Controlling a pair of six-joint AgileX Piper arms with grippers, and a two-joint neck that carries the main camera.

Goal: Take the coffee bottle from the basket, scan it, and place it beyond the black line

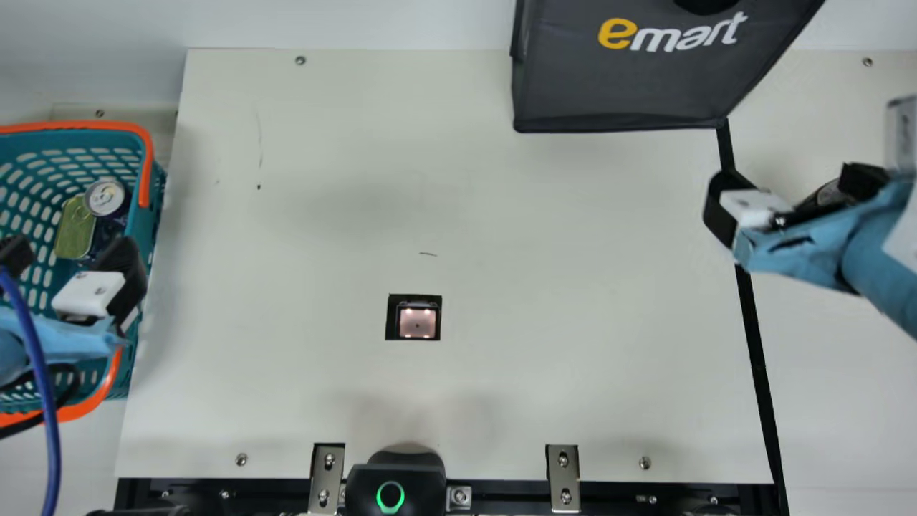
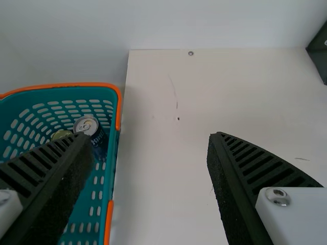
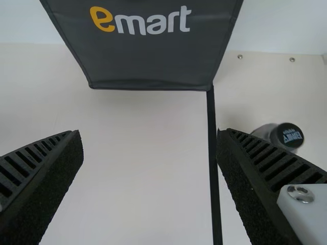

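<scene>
In the main view my left gripper point(image 1: 68, 254) is over the basket point(image 1: 152, 208), its fingers apart. My right gripper point(image 1: 794, 188) is open above the black line point(image 1: 752, 344). A bottle with a black cap point(image 3: 287, 137) stands beyond the black line point(image 3: 212, 153) in the right wrist view, partly behind one finger of my right gripper point(image 3: 150, 135); nothing is between those fingers. The left wrist view has my left gripper point(image 2: 148, 139) open and holding nothing, near the basket point(image 2: 115, 148). The scanner window point(image 1: 417, 322) is lit in the table.
A dark can point(image 1: 107, 197) and a green-gold tin point(image 1: 75, 228) are in the basket. A dark grey bag point(image 1: 616, 86) stands at the table's back, beside the black line's far end. A black device with a green ring point(image 1: 394, 487) is at the front edge.
</scene>
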